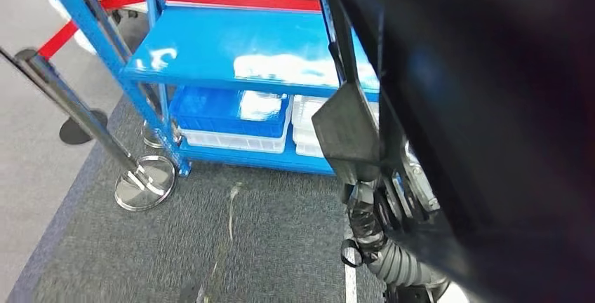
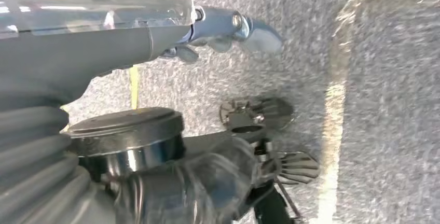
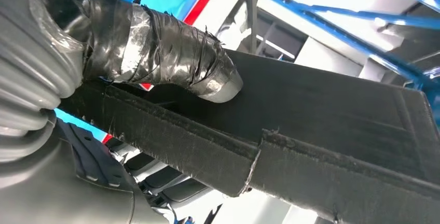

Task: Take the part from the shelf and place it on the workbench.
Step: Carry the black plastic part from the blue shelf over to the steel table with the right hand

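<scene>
Right hand (image 3: 171, 63) grips the part (image 3: 321, 125), a flat black panel, its taped thumb pressing on the panel's face. Part is held up in front of the blue shelf (image 1: 231, 50), off its surface. Left hand (image 2: 223, 32) hangs over grey carpet (image 2: 384, 130), fingers apart, holding nothing. Blue bin (image 1: 210, 110) sits on shelf's lower level.

Matt black fibrous part (image 3: 321, 130); glossy blue metal shelf (image 1: 231, 47).

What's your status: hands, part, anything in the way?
Right hand grips the black part, thumb pressed on it. Left hand hangs empty over grey carpet. Part is off the blue shelf; workbench unseen. Stanchion stands left of shelf.
</scene>
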Available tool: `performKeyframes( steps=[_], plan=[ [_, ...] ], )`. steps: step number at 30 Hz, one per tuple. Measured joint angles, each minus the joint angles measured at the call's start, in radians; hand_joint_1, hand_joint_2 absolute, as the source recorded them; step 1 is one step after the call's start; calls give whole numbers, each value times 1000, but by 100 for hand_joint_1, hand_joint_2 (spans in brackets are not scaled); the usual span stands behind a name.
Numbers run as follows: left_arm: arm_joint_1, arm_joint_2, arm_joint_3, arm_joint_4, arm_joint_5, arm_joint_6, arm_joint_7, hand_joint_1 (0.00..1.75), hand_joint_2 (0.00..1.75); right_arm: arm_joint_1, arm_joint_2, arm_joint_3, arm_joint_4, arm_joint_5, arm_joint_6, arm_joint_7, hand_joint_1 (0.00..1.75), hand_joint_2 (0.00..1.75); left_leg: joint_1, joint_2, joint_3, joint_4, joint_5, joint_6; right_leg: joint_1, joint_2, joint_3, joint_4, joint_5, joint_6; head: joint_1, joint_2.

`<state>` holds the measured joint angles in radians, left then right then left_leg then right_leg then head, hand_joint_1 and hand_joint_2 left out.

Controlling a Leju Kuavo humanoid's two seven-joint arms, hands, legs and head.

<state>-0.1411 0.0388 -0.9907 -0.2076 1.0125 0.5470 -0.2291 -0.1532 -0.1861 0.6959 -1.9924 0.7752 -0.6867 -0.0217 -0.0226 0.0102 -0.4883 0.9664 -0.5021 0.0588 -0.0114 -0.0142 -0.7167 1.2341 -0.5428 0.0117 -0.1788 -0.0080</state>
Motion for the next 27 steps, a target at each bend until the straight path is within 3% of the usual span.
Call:
performKeyframes(
  steps=[1, 2, 3, 4, 6, 8, 9, 10, 12, 15, 17, 18, 19, 21, 23, 24, 26, 27],
  plan=[
    [1, 0, 0, 0, -1, 0, 3, 0, 175, 2, 0, 0, 0, 0, 0, 0, 175, 175, 1, -8, -11, 9, 2, 1, 0, 5, -22, 60, -24, 3, 2, 0],
    [2, 0, 0, 0, -2, 0, 7, 0, 175, 4, 0, 0, 0, -1, 0, 0, 175, 175, 2, -17, -20, 18, 2, 0, -1, 6, -29, 88, -28, 5, 3, 0],
    [4, 0, 0, 0, -4, 0, 11, 0, 175, 6, 0, 0, 0, -2, 0, 0, 175, 175, 3, -27, -29, 29, 1, -2, -2, 7, -17, 78, -15, 7, 4, 0],
    [6, 0, 0, 0, -5, 1, 15, 0, 175, 7, 0, 0, 0, -4, 0, -1, 175, 175, 6, -38, -36, 40, -3, -6, -5, 12, 13, 29, 14, 10, 4, 0],
    [8, 2, 0, 0, -8, 2, 20, 0, 175, 11, 1, -1, 0, -6, 0, -3, 175, 175, 11, -59, -54, 70, -14, -19, -12, 47, 77, -86, 47, 13, 4, 0],
    [8, 4, 0, 1, -10, 3, 22, 0, 175, 15, 2, -1, -1, -4, -2, -4, 175, 175, 13, -76, -76, 94, -18, -31, -13, 77, 98, -129, 45, 7, 5, 0],
    [9, 5, 0, 1, -11, 3, 22, 0, 175, 17, 3, -2, -1, -2, -3, -3, 175, 175, 14, -85, -85, 99, -16, -36, -11, 77, 96, -131, 45, 2, 6, 0],
    [10, 6, 0, 1, -11, 3, 22, 0, 175, 19, 4, -2, -1, 0, -3, -3, 175, 175, 15, -93, -91, 98, -12, -40, -11, 67, 93, -130, 47, -4, 6, 0],
    [15, 10, 0, 2, -12, 3, 22, 0, 175, 20, 5, -2, -1, 3, -4, -1, 175, 175, 15, -79, -105, 117, -24, -50, -13, 47, 96, -140, 52, -16, 1, 0],
    [15, 11, 0, 2, -16, 2, 24, 0, 175, 20, 8, -2, -1, 10, -5, 8, 175, 175, 21, -30, -174, 266, -97, -69, -13, 12, 102, -150, 56, -25, -13, 0],
    [15, 10, 0, 2, -17, 2, 26, 0, 175, 21, 9, -2, -1, 12, -5, 16, 175, 175, 26, -21, -216, 348, -117, -75, -11, -12, 103, -151, 55, -26, -14, 0],
    [16, 10, 0, 2, -17, 3, 27, 0, 175, 21, 9, -2, -1, 12, -5, 17, 175, 175, 26, -19, -212, 337, -100, -75, -10, -23, 103, -151, 55, -27, -14, 0],
    [16, 10, 0, 2, -17, 4, 28, 0, 175, 21, 9, -2, -1, 12, -5, 18, 175, 175, 26, -13, -190, 289, -67, -72, -9, -32, 105, -151, 55, -27, -14, 0],
    [15, 10, 0, 2, -18, 5, 29, 0, 175, 21, 10, -2, -1, 11, -5, 21, 175, 175, 16, 31, -125, 151, -6, -59, -7, -50, 109, -155, 55, -26, -13, 0],
    [10, 11, -1, 2, -20, 7, 29, 0, 175, 22, 12, -2, -1, 5, -6, 23, 175, 175, 1, 69, -93, 74, 13, -42, -6, -68, 112, -161, 58, -22, -13, 0],
    [9, 12, -1, 2, -21, 8, 30, 0, 175, 22, 13, -2, -1, 0, -6, 24, 175, 175, -5, 70, -93, 67, 13, -37, -5, -78, 114, -164, 60, -18, -13, 0],
    [11, 13, -1, 2, -23, 10, 30, 0, 175, 22, 14, -2, -2, -13, -7, 23, 175, 175, -4, 48, -90, 54, 23, -26, -4, -96, 120, -172, 60, -10, -13, 0],
    [13, 12, -1, 2, -24, 11, 30, 0, 175, 22, 14, -2, -2, -18, -8, 21, 175, 175, 0, 38, -83, 42, 31, -22, -5, -86, 121, -167, 54, -6, -12, 0]
  ],
)
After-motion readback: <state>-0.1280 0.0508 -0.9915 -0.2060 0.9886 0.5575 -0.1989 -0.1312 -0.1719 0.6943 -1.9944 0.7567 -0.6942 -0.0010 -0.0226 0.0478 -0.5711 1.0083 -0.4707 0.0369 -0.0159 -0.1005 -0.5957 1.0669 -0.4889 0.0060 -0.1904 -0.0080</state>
